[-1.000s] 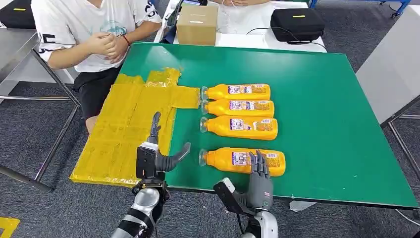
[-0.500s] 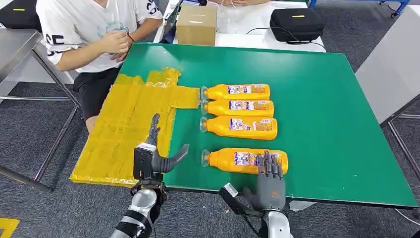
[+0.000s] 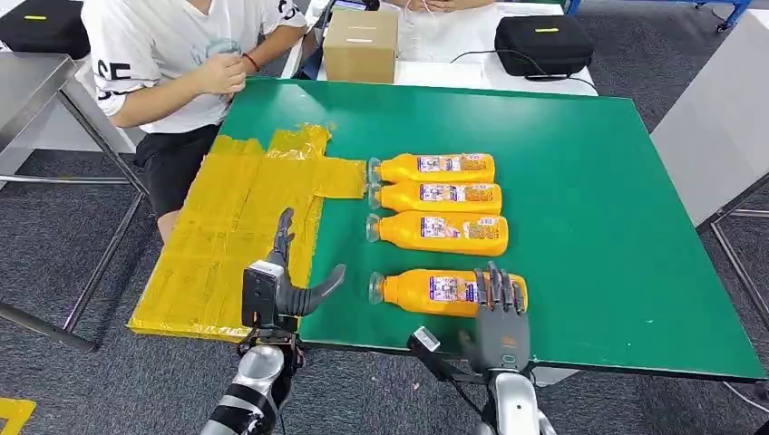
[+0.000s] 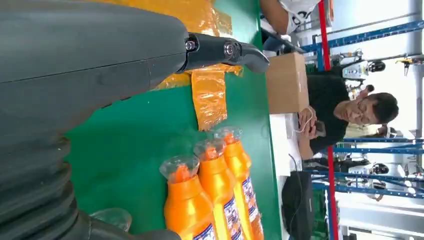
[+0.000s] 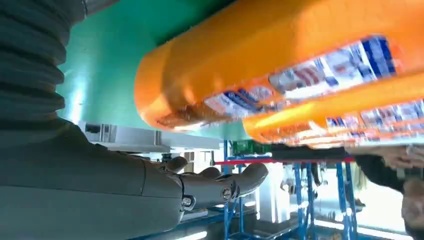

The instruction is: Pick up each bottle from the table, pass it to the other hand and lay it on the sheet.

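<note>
Several orange bottles lie on their sides on the green table, clear caps pointing toward the yellow sheet. The nearest bottle lies apart from the other three, near the front edge. My right hand is open at the table's front edge, fingers spread and reaching over the nearest bottle's base end; in the right wrist view that bottle is just beyond the fingers, with no grip on it. My left hand hovers open over the sheet's near right corner, thumb pointing toward the bottles.
A person in a white shirt sits at the table's far left corner. A cardboard box and a black case stand on a white table beyond. A grey surface borders the right side.
My right hand has shifted right along the front edge and forward, to the nearest bottle's base end. That bottle slid slightly right. The left hand has barely moved. The person leaned to the right.
</note>
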